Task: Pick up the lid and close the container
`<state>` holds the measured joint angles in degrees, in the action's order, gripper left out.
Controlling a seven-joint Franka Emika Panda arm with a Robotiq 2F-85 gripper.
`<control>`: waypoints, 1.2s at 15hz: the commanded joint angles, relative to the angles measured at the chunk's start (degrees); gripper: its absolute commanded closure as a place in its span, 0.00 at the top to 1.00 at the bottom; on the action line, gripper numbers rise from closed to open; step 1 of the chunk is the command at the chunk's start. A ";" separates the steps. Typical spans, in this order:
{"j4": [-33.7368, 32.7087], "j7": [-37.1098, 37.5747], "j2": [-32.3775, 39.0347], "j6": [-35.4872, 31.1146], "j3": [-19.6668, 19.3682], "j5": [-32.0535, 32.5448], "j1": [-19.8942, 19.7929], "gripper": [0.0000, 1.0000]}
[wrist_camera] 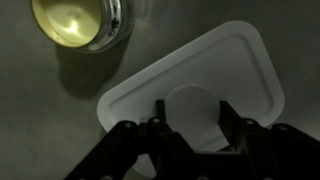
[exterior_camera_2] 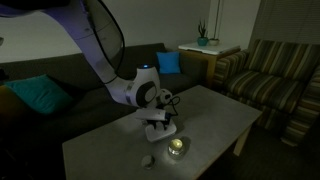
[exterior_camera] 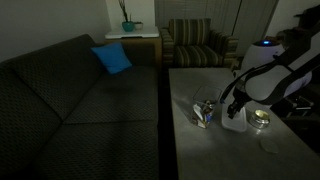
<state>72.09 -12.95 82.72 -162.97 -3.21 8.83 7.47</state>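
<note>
The whitish lid [wrist_camera: 225, 75] is held up off the grey table, filling the right of the wrist view. It also shows in both exterior views [exterior_camera: 236, 124] [exterior_camera_2: 160, 129]. My gripper [wrist_camera: 188, 118] is closed on it. The two dark fingers sit against both sides of a round pale raised part in the lid's middle. The gripper also shows in both exterior views [exterior_camera: 232, 108] [exterior_camera_2: 159, 117]. The clear container [exterior_camera: 205, 112] with glinting contents stands on the table just beside the lid, on the sofa side. I cannot make it out in the wrist view.
A small round shiny tin [wrist_camera: 80, 22] [exterior_camera: 262, 118] [exterior_camera_2: 177, 147] with a yellowish inside stands close to the lid. A small pale thing [exterior_camera_2: 148, 160] lies near the table's front edge. A sofa [exterior_camera: 70, 90] runs along one side of the table and a striped armchair [exterior_camera: 197, 45] stands beyond its end.
</note>
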 commanded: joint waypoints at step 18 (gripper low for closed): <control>29.26 4.16 -26.42 -4.85 -0.55 3.46 3.31 0.29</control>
<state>95.89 -8.20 61.48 -166.62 -5.80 11.02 12.33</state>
